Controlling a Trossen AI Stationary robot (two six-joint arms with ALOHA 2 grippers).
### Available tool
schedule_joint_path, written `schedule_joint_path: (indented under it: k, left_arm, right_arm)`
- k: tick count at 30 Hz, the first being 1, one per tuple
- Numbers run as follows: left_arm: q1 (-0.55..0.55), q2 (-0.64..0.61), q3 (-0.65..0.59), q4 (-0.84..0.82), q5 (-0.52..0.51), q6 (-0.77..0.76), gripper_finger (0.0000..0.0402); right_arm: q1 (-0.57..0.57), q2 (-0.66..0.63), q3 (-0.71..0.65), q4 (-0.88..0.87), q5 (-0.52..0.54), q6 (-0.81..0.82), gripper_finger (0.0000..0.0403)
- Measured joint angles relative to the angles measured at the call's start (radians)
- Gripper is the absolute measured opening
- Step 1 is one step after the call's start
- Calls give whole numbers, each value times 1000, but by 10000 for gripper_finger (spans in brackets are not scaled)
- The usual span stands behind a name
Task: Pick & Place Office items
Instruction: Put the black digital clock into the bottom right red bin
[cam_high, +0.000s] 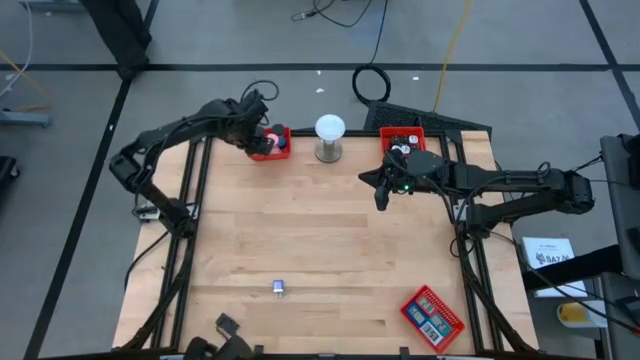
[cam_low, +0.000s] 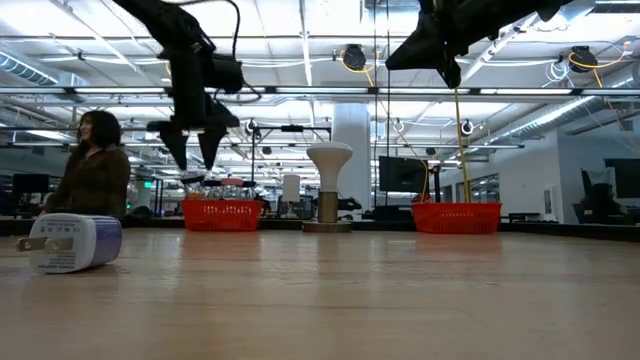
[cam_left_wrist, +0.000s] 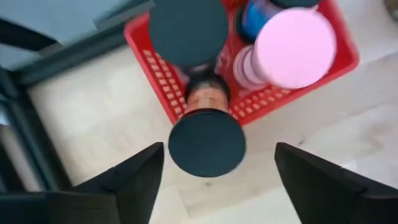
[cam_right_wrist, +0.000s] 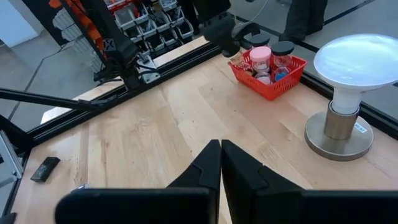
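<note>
High view: left gripper (cam_high: 262, 130) spread wide above the small red mesh tray (cam_high: 281, 152), upper left.
Right gripper (cam_high: 381, 197) clenched, holding nothing, right of centre.

Both arms are matte black with rounded jointed links. A loose black cable loops over the left arm (cam_high: 190, 125). A small green light glows on the right arm (cam_high: 500, 182) near its wrist. Each gripper ends in two flat, tapering dark fingers (cam_left_wrist: 134, 180).

No readable text or labels
</note>
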Motion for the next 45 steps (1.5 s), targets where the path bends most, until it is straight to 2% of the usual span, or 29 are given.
schedule_joint_path:
  k: [5, 11, 17, 22, 24, 30, 32, 42, 45]
  left_arm:
    - [-29, -104, 0, -1, -99, 6, 254]
    - [-75, -248, 0, -22, -84, 22, 192]
    - [-237, -394, 0, -2, -81, 49, 124]
    - [-359, -404, 0, -59, 40, -133, 81]
    - [-416, -402, 0, -85, 46, -182, 66]
    - [-678, -389, -2, -81, -124, -321, 6]
    - [-753, -391, -7, -78, -160, -412, 8]
    - [-1110, -386, -128, -74, -131, -923, 5]
    - [-1225, -389, -167, -73, -126, -991, 11]
  right_arm:
    - [0, 0, 0, 2, 2, -21, 4]
    - [0, 0, 0, 19, 3, -60, 4]
    - [0, 1, 0, 22, 4, -108, 4]
    - [0, 9, 0, 48, 3, -111, 4]
    - [0, 15, 0, 58, 2, -131, 4]
    - [0, 25, 1, 55, -2, -184, 4]
    - [0, 28, 1, 48, -3, -184, 4]
    - [0, 27, 1, 37, -4, -222, 4]
    - [0, 27, 1, 38, -4, -241, 4]
